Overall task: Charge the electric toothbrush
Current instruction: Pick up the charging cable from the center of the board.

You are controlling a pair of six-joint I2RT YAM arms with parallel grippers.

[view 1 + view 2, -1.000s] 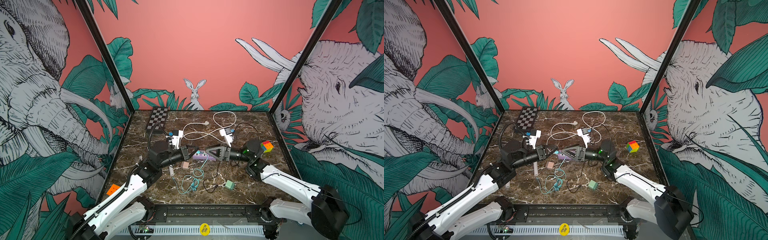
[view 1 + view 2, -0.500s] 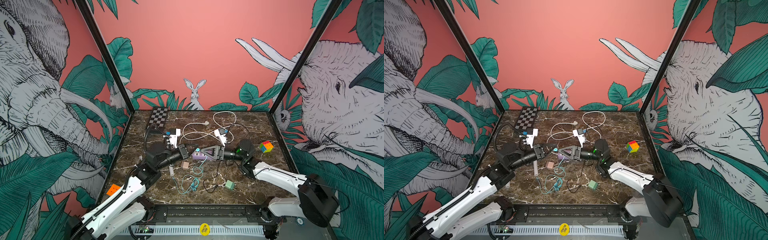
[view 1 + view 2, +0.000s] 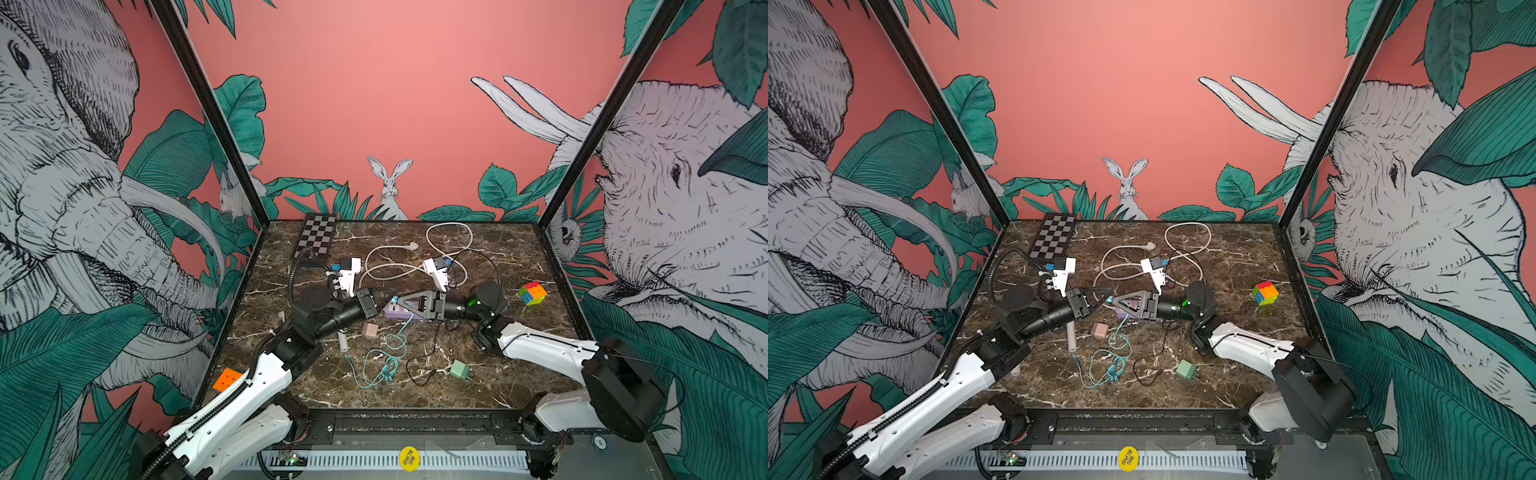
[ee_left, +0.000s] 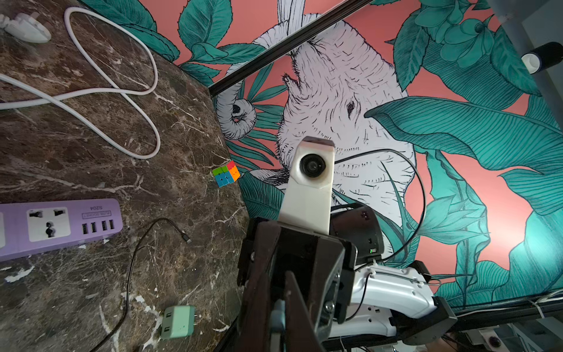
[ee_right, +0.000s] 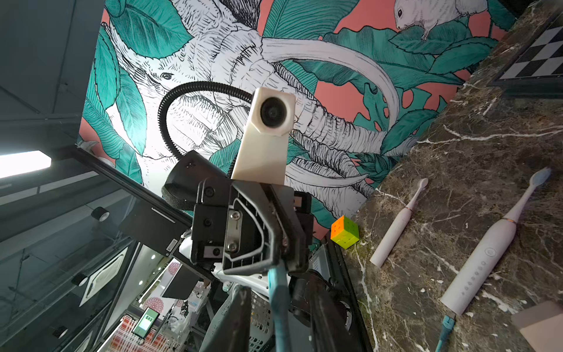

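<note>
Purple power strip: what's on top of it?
The right gripper hangs over the purple power strip, a teal cable between its jaws. The strip's uncovered end has empty sockets; the rest is hidden.

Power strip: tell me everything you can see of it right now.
The purple power strip lies flat, face up, on the marble table; it looks plastic. Its visible end carries a white universal socket, a small label and four USB ports, all empty; the rest is cropped. A black cable ends loose beside it.
</note>
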